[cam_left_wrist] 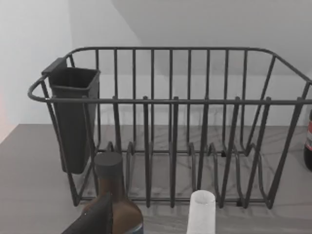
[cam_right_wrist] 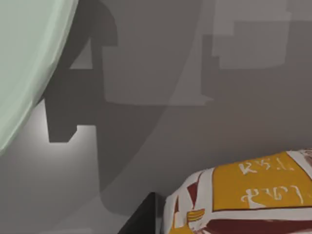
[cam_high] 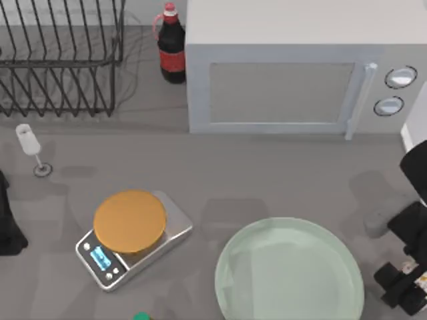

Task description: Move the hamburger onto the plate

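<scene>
Right arm is down at the table's right edge, its gripper (cam_high: 408, 280) low beside the plate (cam_high: 289, 270). The hamburger (cam_right_wrist: 243, 195), in its white and orange wrapper, is right under the right wrist camera, with a sliver of wrapper peeking out by the gripper from above. Whether those fingers are clenched on it or still apart, I cannot tell. The plate lies bare just to the left of the burger, so nothing is delivered yet: at least the carry across and release look to remain. Left arm is parked at the far left edge, near the dish rack (cam_left_wrist: 170, 126).
</scene>
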Controlling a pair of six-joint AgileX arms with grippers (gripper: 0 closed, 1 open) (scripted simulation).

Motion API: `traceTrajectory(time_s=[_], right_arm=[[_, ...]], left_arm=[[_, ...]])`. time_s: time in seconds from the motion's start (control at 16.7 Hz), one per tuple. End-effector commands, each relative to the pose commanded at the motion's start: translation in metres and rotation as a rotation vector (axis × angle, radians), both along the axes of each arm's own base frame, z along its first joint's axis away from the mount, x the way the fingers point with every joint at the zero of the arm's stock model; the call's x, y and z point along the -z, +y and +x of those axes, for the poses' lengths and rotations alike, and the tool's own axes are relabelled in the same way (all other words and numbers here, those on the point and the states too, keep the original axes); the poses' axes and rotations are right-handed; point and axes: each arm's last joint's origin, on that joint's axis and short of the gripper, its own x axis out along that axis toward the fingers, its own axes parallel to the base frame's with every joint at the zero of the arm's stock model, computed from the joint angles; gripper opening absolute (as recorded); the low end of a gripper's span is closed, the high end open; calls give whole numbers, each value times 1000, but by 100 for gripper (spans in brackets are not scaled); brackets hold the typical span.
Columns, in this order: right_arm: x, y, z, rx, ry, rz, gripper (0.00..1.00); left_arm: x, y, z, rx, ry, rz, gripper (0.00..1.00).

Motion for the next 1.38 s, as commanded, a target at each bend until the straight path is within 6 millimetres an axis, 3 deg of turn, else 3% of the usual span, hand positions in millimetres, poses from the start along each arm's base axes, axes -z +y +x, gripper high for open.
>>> traceTrajectory(time_s=[0.18,0.66,1.08,1.38], right_arm=[[-17,2,5,0,-8,3,0],[-95,0,0,0,7,-2,0],[-98,2,0,4,4,-1,0],[-102,27,2,111,-6,5,0]], left_arm=[[0,0,0,0,0,0,100],[0,0,0,0,0,0,100],[0,0,0,0,0,0,100],[0,0,0,0,0,0,100]])
